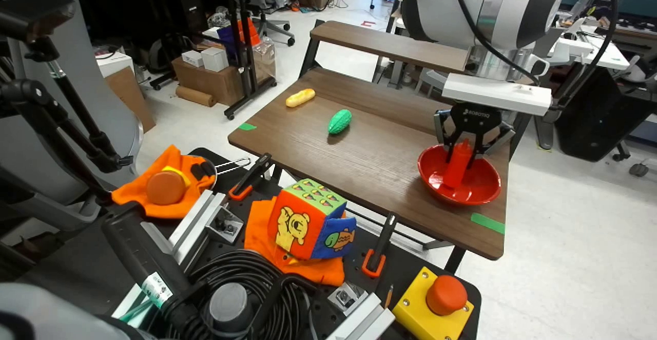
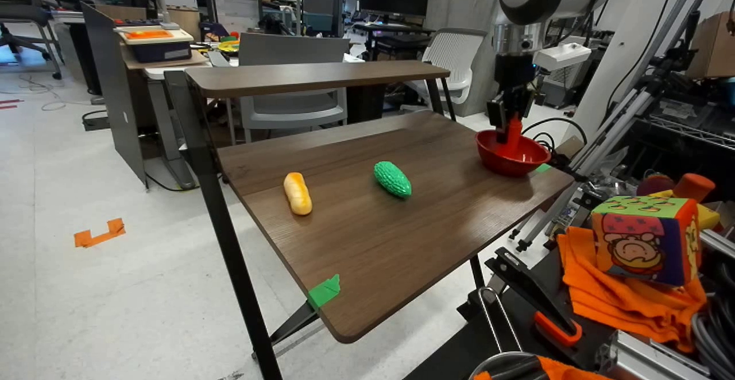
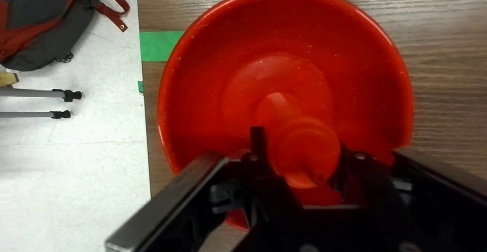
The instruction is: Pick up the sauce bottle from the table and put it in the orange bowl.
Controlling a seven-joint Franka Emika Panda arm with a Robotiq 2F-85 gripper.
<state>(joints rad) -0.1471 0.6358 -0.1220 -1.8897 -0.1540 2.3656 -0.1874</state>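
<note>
The sauce bottle [image 1: 457, 169] is red-orange, slim and slightly tilted, with its nozzle up. It stands between the fingers of my gripper [image 1: 461, 156], which is shut on it. Its lower part is inside the orange bowl [image 1: 491, 188], a wide round red-orange bowl at the table's end. I cannot tell whether its base rests on the bowl floor. In an exterior view the bowl's near wall [image 2: 505, 166] hides the bottle's base. In the wrist view the bottle [image 3: 304, 149] is seen from above between both dark fingers [image 3: 298, 157], over the bowl [image 3: 281, 23].
A green oblong item [image 1: 340, 121] and a yellow oblong item [image 1: 300, 97] lie on the brown table [image 1: 380, 163]. A raised shelf [image 1: 385, 42] runs along one long edge. A black cart with a soft cube [image 1: 308, 222] and clamps stands beside the table.
</note>
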